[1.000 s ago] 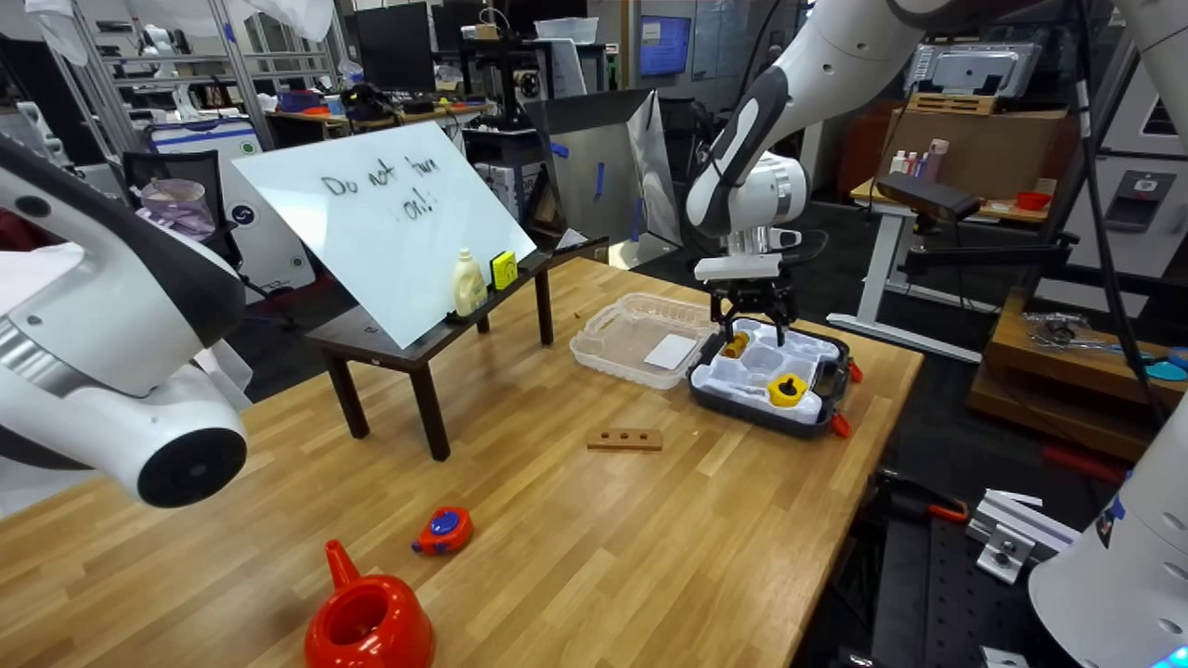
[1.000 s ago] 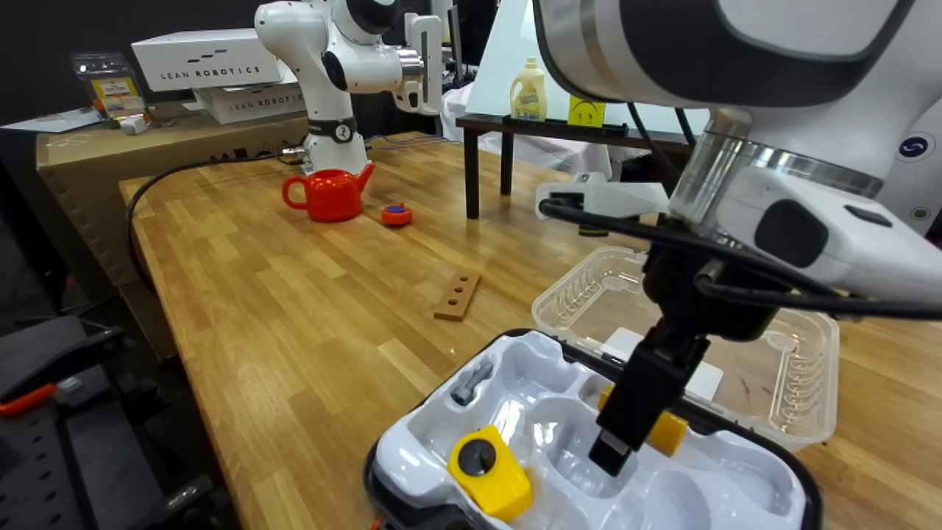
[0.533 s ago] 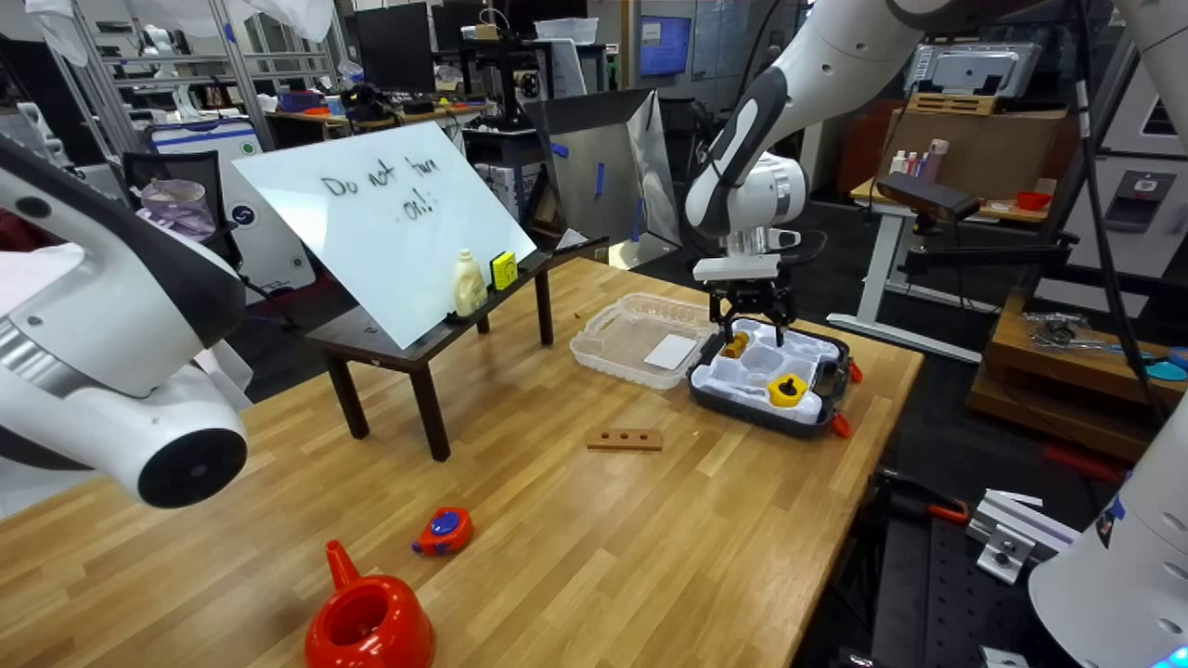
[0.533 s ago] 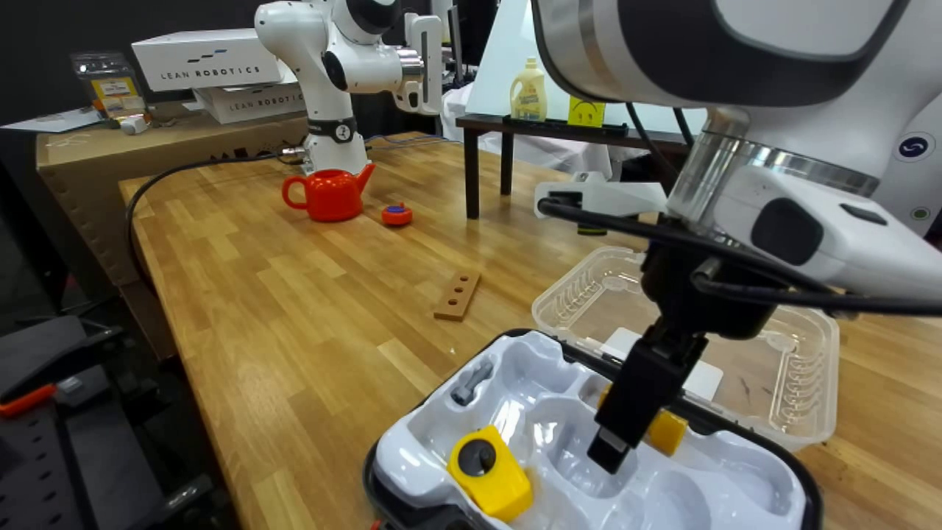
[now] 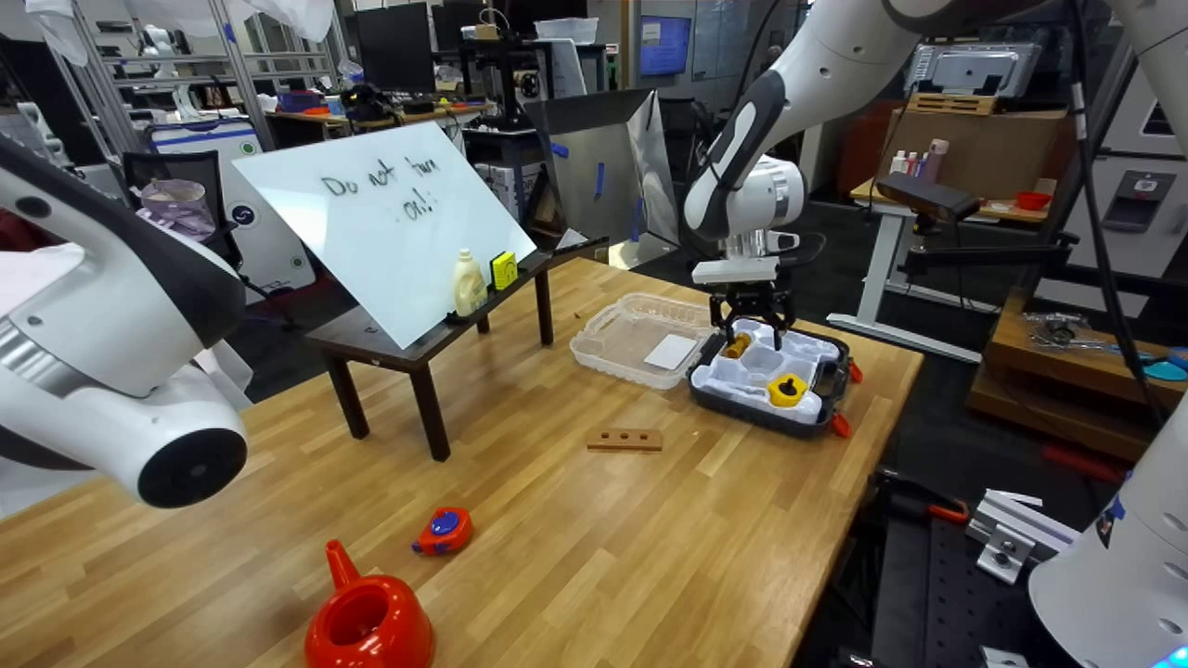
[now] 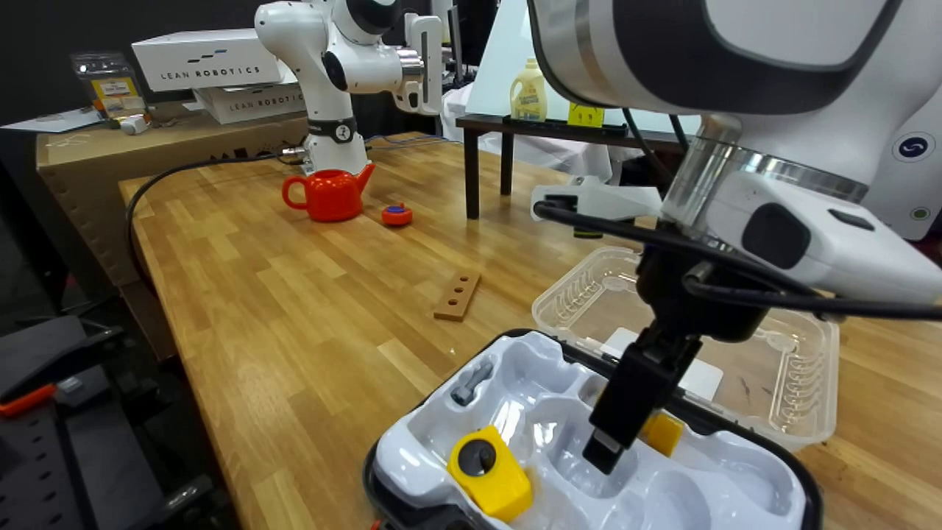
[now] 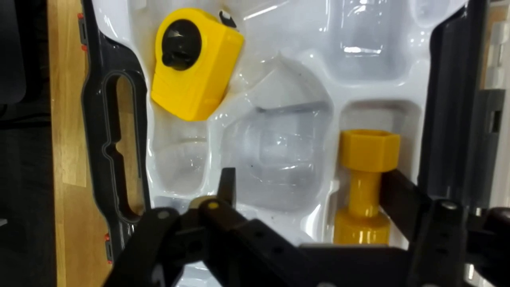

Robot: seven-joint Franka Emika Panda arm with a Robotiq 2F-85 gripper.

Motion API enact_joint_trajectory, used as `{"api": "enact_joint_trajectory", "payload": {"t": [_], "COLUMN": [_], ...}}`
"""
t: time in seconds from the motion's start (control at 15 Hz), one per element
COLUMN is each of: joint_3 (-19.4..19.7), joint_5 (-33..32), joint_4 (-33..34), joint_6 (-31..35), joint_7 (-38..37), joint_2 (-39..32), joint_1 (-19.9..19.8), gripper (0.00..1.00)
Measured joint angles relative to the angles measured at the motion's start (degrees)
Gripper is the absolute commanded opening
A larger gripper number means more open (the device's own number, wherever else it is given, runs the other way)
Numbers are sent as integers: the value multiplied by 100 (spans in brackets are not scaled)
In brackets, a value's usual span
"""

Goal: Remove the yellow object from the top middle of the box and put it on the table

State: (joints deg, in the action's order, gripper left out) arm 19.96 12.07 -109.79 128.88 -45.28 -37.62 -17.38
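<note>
The yellow-orange bolt-like piece (image 7: 369, 153) is lying in a white moulded compartment of the black case (image 7: 95, 99), beside the edge adjoining a clear plastic tray (image 5: 613, 348). The gripper (image 7: 310, 179) is hanging over the case with its fingers spread wide, the piece sitting between them, close to one finger. A yellow toy tape measure (image 7: 195, 79) and a grey bolt-shaped piece (image 6: 471, 386) are occupying other compartments. A white card (image 5: 670, 352) is showing in or through the tray. Case and tray are resting on the wooden table (image 5: 557, 520).
</note>
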Motion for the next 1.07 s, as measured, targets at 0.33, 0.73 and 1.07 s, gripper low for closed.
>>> {"api": "enact_joint_trajectory", "payload": {"t": [0.33,0.73,1.07], "joint_3": [0,0,0], "joint_5": [0,-1,-11], "joint_4": [33,67,70], "joint_6": [-23,-48,-60], "joint_7": [-16,-23,-23], "joint_2": [-22,-21,-22], "joint_1": [2,23,35], "gripper": [27,17,4]}}
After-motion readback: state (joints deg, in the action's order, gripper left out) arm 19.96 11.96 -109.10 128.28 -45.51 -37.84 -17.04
